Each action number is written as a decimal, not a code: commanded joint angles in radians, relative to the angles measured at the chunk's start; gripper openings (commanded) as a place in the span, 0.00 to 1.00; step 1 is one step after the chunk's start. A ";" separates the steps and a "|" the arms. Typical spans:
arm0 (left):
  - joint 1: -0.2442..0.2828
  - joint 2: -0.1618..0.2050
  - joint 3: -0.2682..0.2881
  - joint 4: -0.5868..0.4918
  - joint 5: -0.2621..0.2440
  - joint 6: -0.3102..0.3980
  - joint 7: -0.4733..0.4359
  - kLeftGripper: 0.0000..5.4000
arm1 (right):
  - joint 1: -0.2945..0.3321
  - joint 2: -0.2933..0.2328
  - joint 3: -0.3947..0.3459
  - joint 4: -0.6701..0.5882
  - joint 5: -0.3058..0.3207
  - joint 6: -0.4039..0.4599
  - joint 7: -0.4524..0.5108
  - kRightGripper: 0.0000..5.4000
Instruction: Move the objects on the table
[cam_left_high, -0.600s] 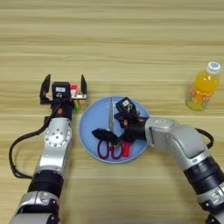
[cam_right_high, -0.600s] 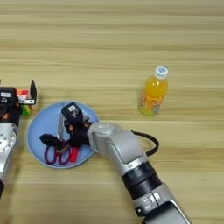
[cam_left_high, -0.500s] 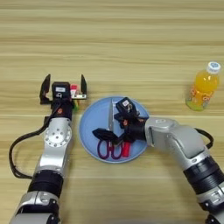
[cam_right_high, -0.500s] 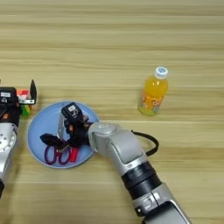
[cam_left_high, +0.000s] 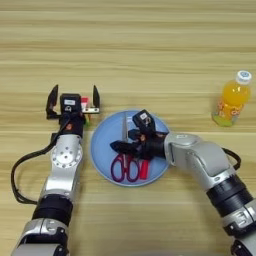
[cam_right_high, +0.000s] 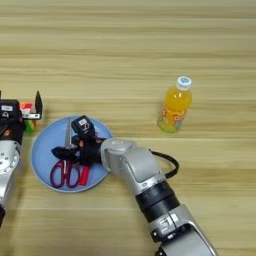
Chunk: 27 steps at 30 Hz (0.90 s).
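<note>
The right claw (cam_left_high: 125, 148) reaches across the blue plate (cam_left_high: 102, 162), its fingers closing over the red-handled scissors (cam_left_high: 125, 162) lying there, seemingly about to grasp them. The left claw (cam_left_high: 73, 99) stands open above the Rubik's cube (cam_left_high: 86, 105) beside the plate, while the juice bottle (cam_left_high: 231, 98) stands well apart on the surface (cam_left_high: 150, 50).

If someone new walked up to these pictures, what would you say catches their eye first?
Most striking is the light-blue plate near the middle of the table, with the red-handled scissors lying on it and the right gripper reaching over them from the right. Next comes the orange juice bottle, standing upright alone at the far right. To the plate's left, the left gripper is open above the Rubik's cube.
</note>
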 joint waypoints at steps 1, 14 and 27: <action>0.003 -0.003 -0.003 -0.011 0.009 0.002 0.004 1.00 | 0.020 0.001 0.000 0.059 -0.023 0.026 -0.009 0.50; 0.003 -0.002 -0.003 -0.010 0.009 0.001 0.005 1.00 | 0.021 0.009 -0.020 0.048 -0.018 0.036 -0.002 0.28; 0.001 -0.002 -0.004 -0.006 0.011 0.000 0.007 1.00 | 0.018 0.016 -0.047 0.035 -0.010 0.050 -0.003 0.23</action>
